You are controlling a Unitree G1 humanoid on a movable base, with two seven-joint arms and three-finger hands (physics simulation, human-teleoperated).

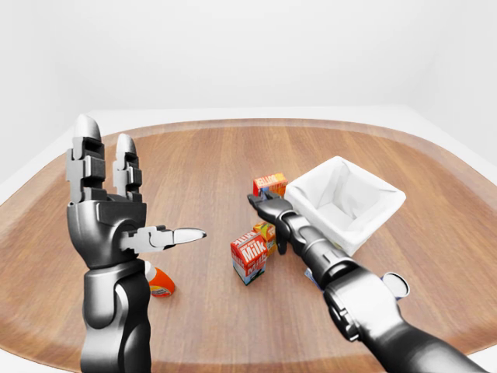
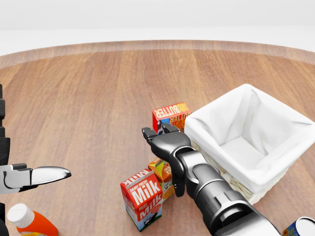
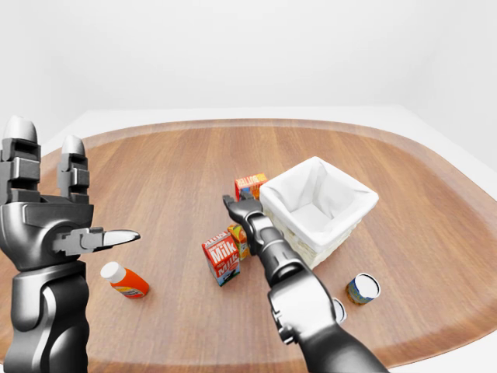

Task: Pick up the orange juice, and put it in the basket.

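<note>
The orange juice [image 2: 162,170] is a small orange carton standing against the right side of a red milk carton [image 2: 143,196], low in the head view. My right hand [image 2: 158,132] hovers just above the juice with its fingers spread, open and holding nothing; its forearm hides part of the carton's right side. The white-lined wicker basket [image 2: 246,113] stands to the right of the hand, close to the forearm. At the left of the left-eye view my left hand [image 1: 136,183] is raised, open and empty.
A red butter box [image 2: 171,113] lies just beyond my right hand, against the basket's left corner. An orange bottle [image 2: 30,222] lies at the bottom left. A tin can [image 3: 363,287] stands at the lower right. All of this rests on a round wooden table [image 2: 98,88].
</note>
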